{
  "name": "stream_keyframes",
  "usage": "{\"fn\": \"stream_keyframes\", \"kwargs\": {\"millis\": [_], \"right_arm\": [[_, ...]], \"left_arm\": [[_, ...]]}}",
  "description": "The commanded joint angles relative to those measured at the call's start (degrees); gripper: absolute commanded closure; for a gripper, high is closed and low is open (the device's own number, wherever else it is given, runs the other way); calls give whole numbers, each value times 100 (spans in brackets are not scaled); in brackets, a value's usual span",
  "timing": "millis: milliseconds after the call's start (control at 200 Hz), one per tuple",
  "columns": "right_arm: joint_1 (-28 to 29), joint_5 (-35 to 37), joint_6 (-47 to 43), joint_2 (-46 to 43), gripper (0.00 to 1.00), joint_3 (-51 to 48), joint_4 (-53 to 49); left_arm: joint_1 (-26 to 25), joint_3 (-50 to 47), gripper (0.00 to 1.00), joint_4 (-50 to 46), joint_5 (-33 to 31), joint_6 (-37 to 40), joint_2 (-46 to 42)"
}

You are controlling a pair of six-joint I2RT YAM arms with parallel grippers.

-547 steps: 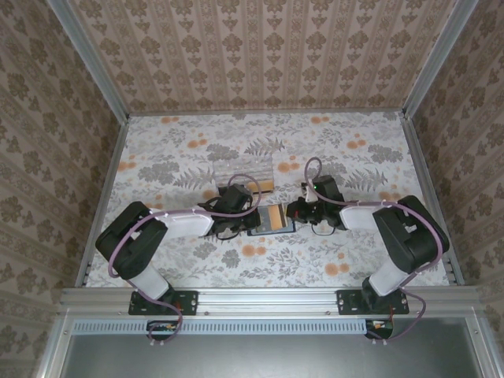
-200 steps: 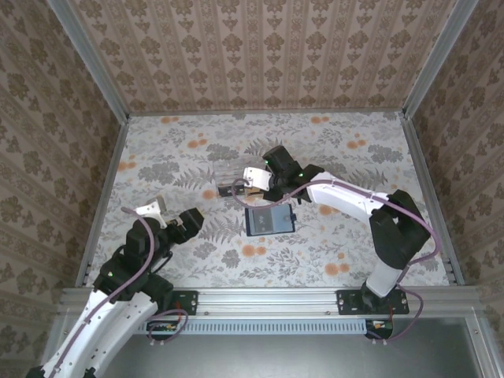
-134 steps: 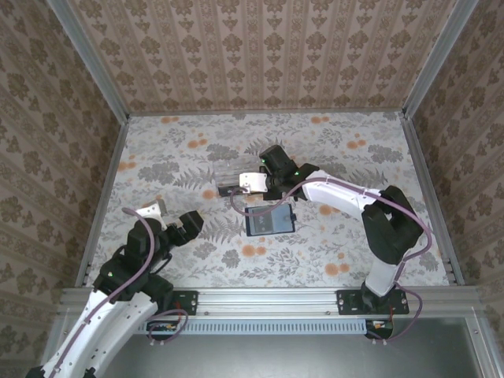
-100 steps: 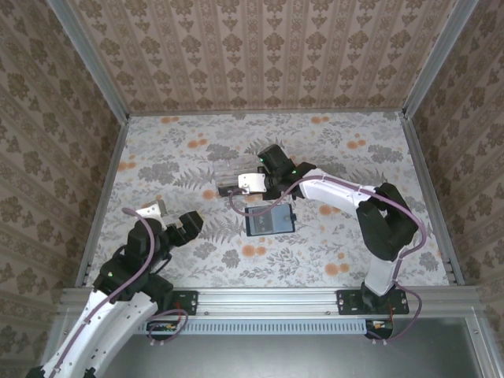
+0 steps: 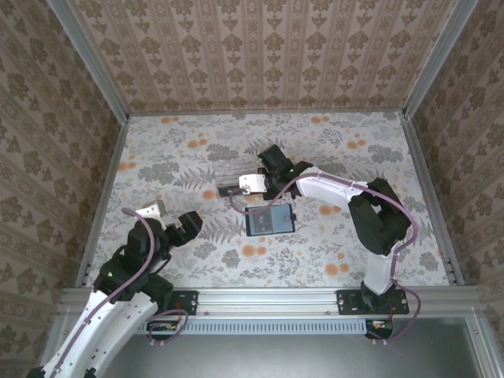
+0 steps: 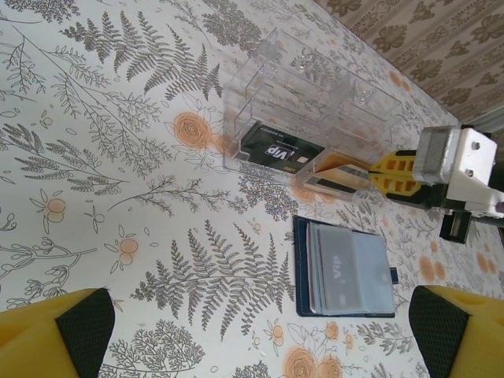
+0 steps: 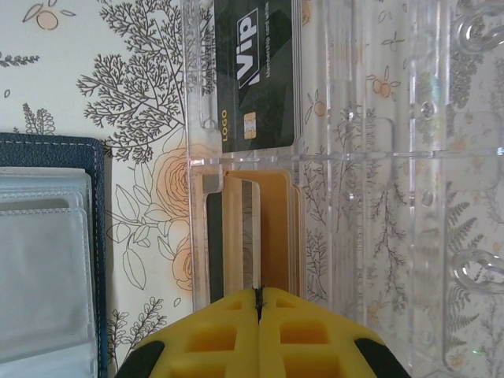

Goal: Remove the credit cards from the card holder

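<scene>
Now that my right gripper (image 5: 240, 189) has swung from the dark navy folding card holder (image 5: 269, 220) to the clear plastic box (image 5: 228, 172), the top view puts one card nearly delivered; my left gripper (image 5: 177, 220) idles by its base, spread wide, empty. Left wrist: black VIP card (image 6: 279, 150) in the box, thin orange-tan credit card (image 6: 340, 175) entering beside it, pale grey card (image 6: 340, 268) left in the holder. Right wrist: my yellow fingers (image 7: 197, 346) pinched tight on the orange-tan card.

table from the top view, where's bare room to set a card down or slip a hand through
Free: the far strip between the clear box and the back wall; the near strip between the card holder and the rail. Crowded: the middle, where the right gripper holds a tan card at the box, close beside the holder.
</scene>
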Motion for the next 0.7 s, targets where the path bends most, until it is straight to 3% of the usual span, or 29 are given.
{"fn": "stream_keyframes", "kwargs": {"millis": [0, 130, 200, 355, 695], "right_arm": [[-41, -102, -128, 111, 100, 146, -65], [-41, -61, -95, 223, 100, 238, -123], [-41, -54, -43, 246, 88, 242, -105], [-42, 35, 129, 170, 78, 196, 99], [-41, 60, 703, -138, 76, 117, 419]], "left_arm": [[47, 46, 0, -142, -64, 5, -51], [56, 45, 0, -144, -53, 10, -53], [56, 39, 0, -132, -36, 17, -51], [70, -12, 0, -76, 16, 19, -29], [83, -45, 0, -5, 119, 36, 6]]}}
